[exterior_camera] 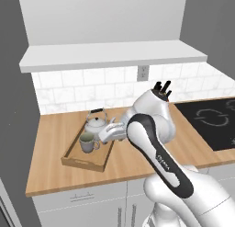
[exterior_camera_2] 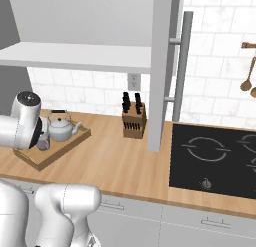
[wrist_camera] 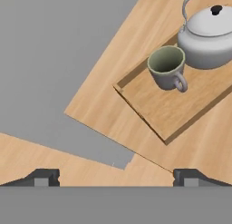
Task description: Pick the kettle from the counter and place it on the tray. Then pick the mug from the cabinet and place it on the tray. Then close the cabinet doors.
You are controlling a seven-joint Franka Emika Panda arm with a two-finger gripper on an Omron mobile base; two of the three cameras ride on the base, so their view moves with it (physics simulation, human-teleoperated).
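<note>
Two items sit upright on a shallow light-wood tray (wrist_camera: 158, 112): a rounded silver metal kettle (wrist_camera: 209, 39) and small grey-green mug (wrist_camera: 167, 66), nearly touching, on the plank-grained butcher-block counter (exterior_camera: 137, 159). The gripper (wrist_camera: 115, 177) hovers nearby, fingers spread, empty.

On my right a black cooktop (exterior_camera_2: 215, 158) sits flush in the worktop, its ring markings showing. A wooden knife block (exterior_camera_2: 134, 122) with dark handles stands near the white tiled backsplash (exterior_camera_2: 215, 76), below a wall outlet (exterior_camera_2: 133, 81). Wooden spoons (exterior_camera_2: 248, 73) hang on the tiles at far right.
</note>
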